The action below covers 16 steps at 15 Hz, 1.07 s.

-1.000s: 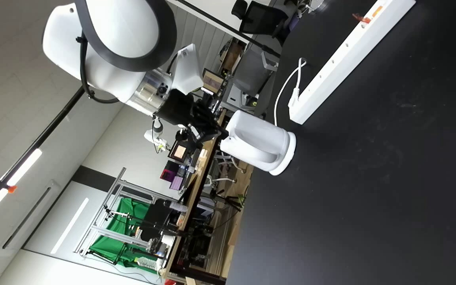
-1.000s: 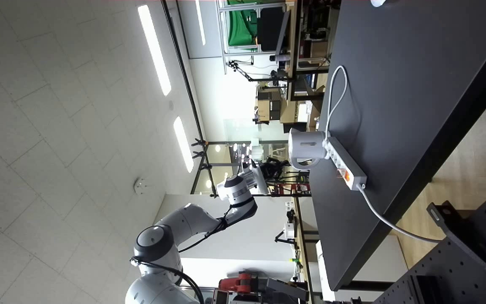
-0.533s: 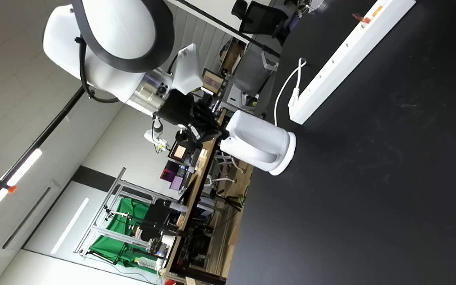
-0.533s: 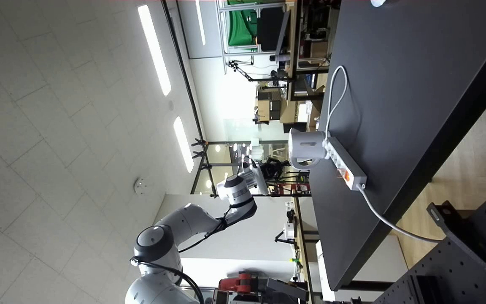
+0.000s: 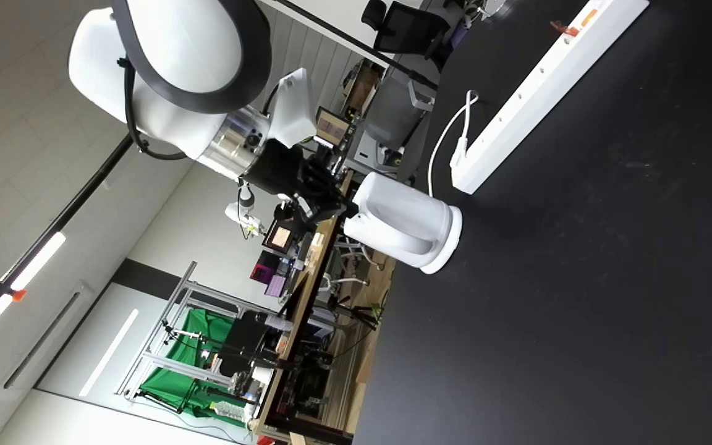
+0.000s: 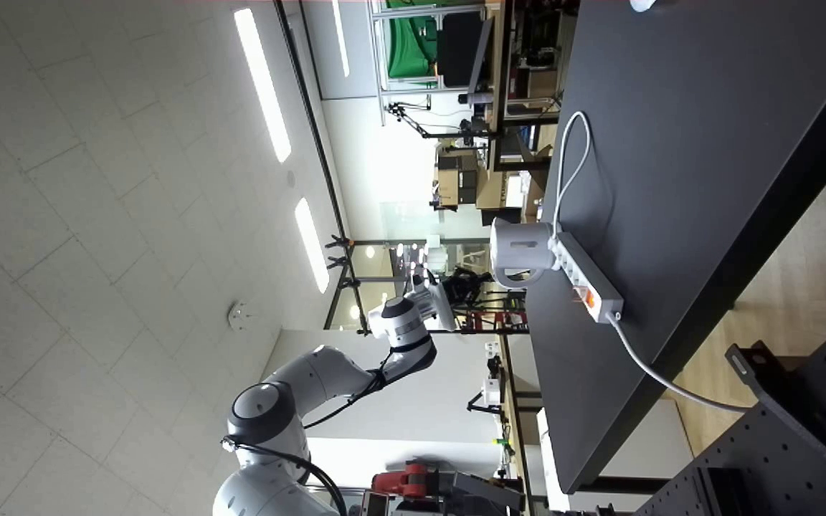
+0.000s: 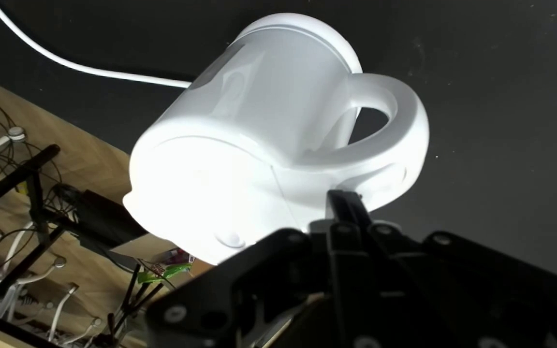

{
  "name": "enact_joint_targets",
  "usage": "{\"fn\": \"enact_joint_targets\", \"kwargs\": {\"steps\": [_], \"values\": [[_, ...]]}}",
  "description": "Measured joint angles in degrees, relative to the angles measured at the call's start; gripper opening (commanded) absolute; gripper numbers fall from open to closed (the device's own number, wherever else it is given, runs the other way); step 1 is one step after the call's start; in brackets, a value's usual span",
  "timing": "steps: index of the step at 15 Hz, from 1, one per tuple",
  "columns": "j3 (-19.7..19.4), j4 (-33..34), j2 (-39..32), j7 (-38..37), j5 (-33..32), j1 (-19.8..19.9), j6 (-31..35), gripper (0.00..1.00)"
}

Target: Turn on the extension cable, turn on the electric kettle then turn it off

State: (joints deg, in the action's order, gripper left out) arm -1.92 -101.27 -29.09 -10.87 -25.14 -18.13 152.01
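The white electric kettle [image 5: 393, 213] stands upright on its round base on the black table, in both exterior views. My gripper [image 7: 347, 195] is shut, its black fingertips together with nothing between them. In the wrist view those tips lie over the top of the kettle's handle [image 7: 409, 130], behind the lid; whether they press on it I cannot tell. Part of the handle top is hidden behind them. The extension cable [image 5: 535, 93], a long white bar, lies beside the kettle. An orange switch [image 6: 586, 296] shows at its far end from the kettle; its setting is unclear.
A white plug [image 5: 460, 151] sits in the extension cable, and its cord [image 6: 585, 147] loops across the table [image 6: 685, 143] near the kettle. Another cord [image 6: 660, 376] runs off the table edge. A black perforated metal frame [image 6: 779, 451] stands in the foreground.
The arm has shifted only very slightly, with the fingertips still at the top of the kettle by the handle. Kettle and extension cable have stayed in place.
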Motion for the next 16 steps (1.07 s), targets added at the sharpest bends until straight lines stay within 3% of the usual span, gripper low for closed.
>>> {"fn": "enact_joint_targets", "kwargs": {"steps": [16], "values": [[0.0,0.4,-0.6,1.1,1.7,0.8,0.1,0.00]]}}
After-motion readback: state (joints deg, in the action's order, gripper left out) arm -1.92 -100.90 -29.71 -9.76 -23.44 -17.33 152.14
